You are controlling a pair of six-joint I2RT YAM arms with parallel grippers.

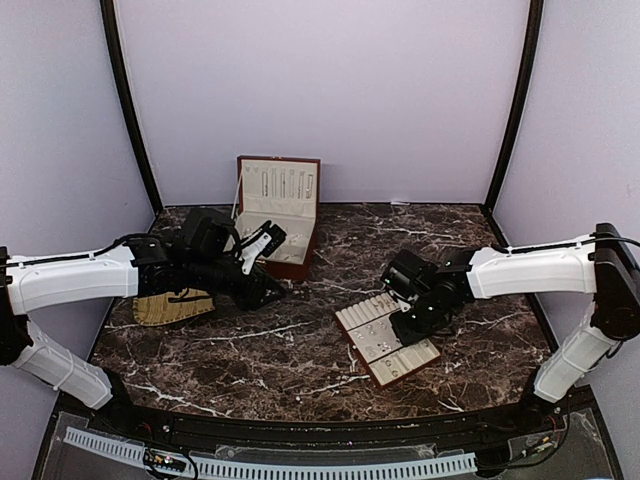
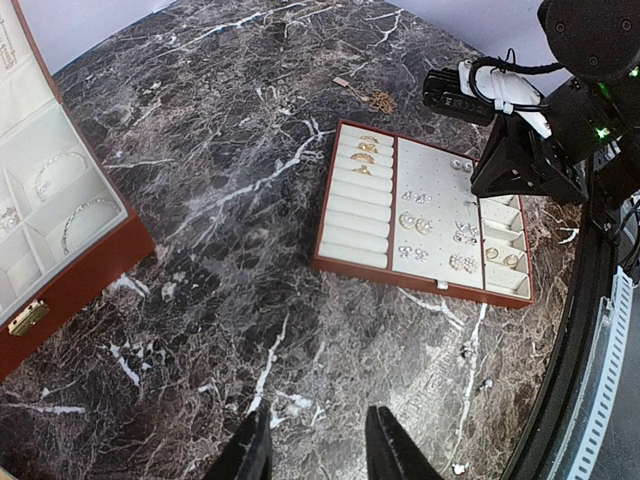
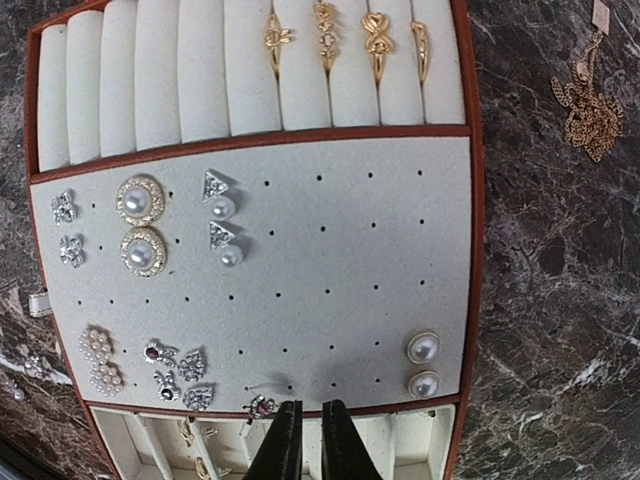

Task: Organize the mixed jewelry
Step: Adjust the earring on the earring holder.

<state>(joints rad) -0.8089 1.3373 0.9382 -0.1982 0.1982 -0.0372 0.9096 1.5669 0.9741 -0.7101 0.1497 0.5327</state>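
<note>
The mixed jewelry sits mostly on the cream tray [image 3: 478, 200]: gold rings [image 3: 325, 30] in the roll slots, with silvery studs [image 3: 70, 250] and pearl studs [image 3: 423, 350] on the pinhole pad. My right gripper [image 3: 312, 408] hovers over the pad's near edge, its fingers a slit apart with nothing seen between them. A small red-stone stud [image 3: 258, 405] lies just left of its left finger. My left gripper [image 2: 318, 415] is open and empty over bare marble, near the red-brown box [image 1: 290, 262] in the top view. From above, the right gripper [image 1: 408, 325] is over the tray [image 1: 350, 318].
The open red-brown box [image 2: 70, 290] holds silvery bracelets [image 2: 85, 215]. A gold chain [image 2: 378, 100] lies on the marble beyond the tray [image 2: 400, 280]. Tiny loose pieces [image 2: 465, 350] lie by the tray's near side. A woven mat [image 1: 170, 308] is under the left arm.
</note>
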